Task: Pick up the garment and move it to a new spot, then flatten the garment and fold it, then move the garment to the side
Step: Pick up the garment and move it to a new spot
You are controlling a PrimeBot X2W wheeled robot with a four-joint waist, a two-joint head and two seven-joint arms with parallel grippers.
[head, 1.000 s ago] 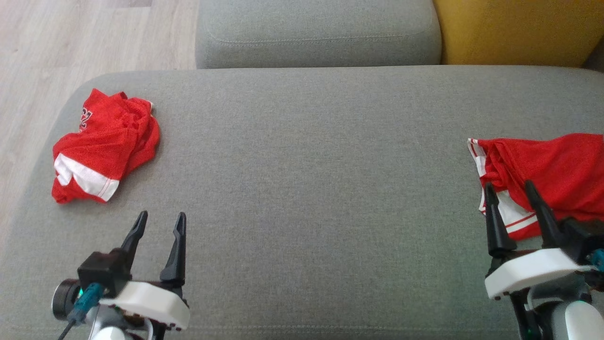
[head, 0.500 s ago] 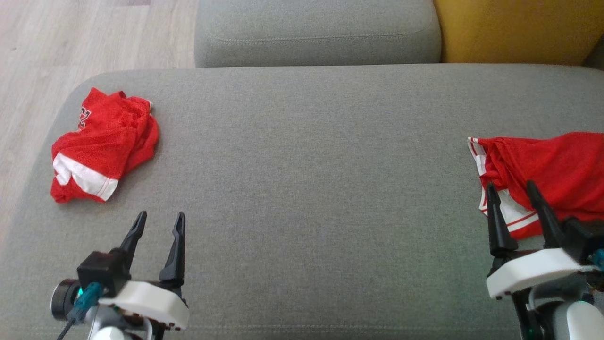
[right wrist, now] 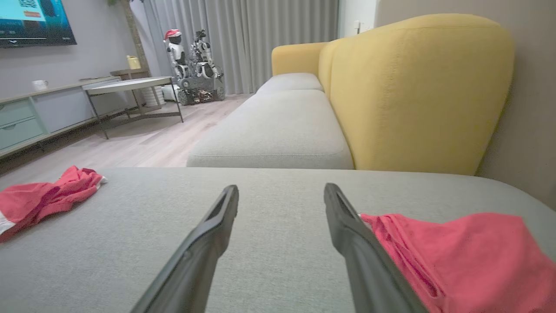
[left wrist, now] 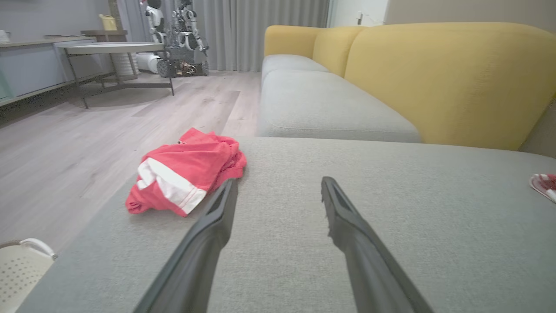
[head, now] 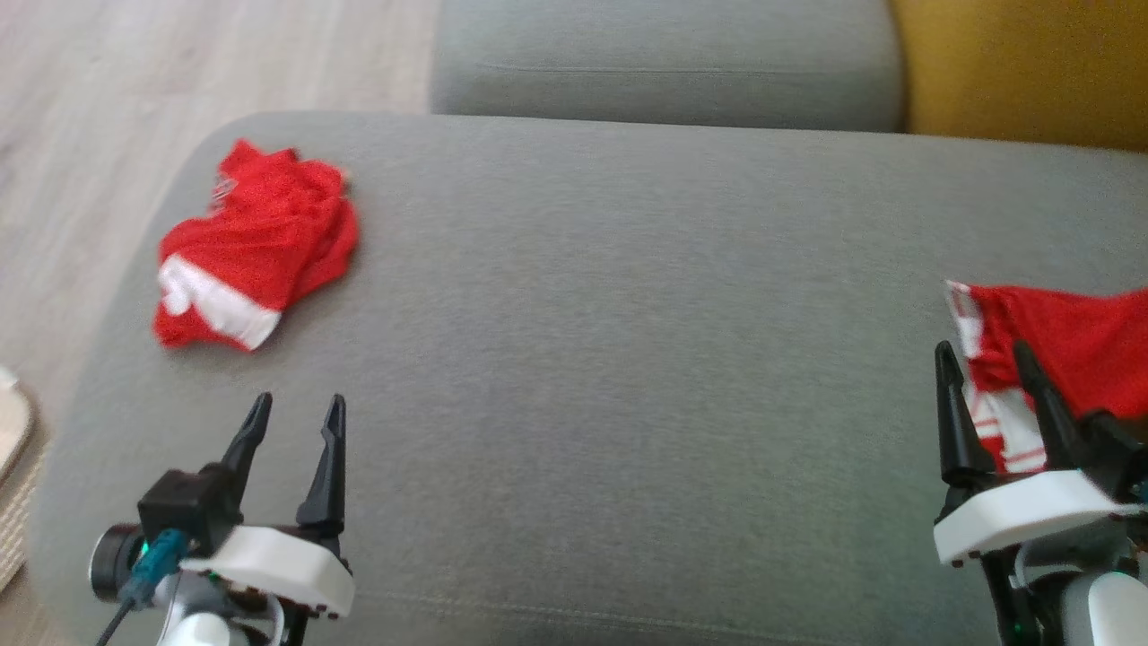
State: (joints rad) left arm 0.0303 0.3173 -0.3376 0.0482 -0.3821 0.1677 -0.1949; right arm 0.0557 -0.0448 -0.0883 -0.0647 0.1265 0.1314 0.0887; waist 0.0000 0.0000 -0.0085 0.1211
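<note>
Red garment (head: 256,247), white band along one hem, lies crumpled in a heap at about 10 o'clock on the grey cushion (head: 628,314), close to its rounded far-left corner; second red garment (head: 1067,350), white striped trim at its edge, lies at 3 o'clock on the same cushion and runs off the head view's right edge. Cushion is broad, woven grey, with a seam near its 6 o'clock edge; at 12 o'clock a further grey seat cushion (head: 664,63) butts against it; yellow backrest (head: 1022,72) at 1 o'clock. Pale wood floor (head: 108,108) lies off the 9 to 11 o'clock side; a white perforated basket (left wrist: 21,265) shows low at 8 o'clock in the left wrist view. Room beyond: grey curtains (left wrist: 269,30); a round table (left wrist: 113,47) on thin dark legs; a long low sideboard (right wrist: 26,117); a wall screen (right wrist: 34,21).

Left gripper (head: 300,397) at 7 o'clock over the cushion; jaws spread wide, bare grey weave between them; the heap sits at 11 o'clock from its fingertips, near but apart. Right gripper (head: 980,348) at 4 o'clock; jaws likewise wide; in the head view its fingers overlap the second garment's striped edge; in the right wrist view the cloth lies just beside the finger on that view's right, at 4 o'clock; contact cannot be told.
</note>
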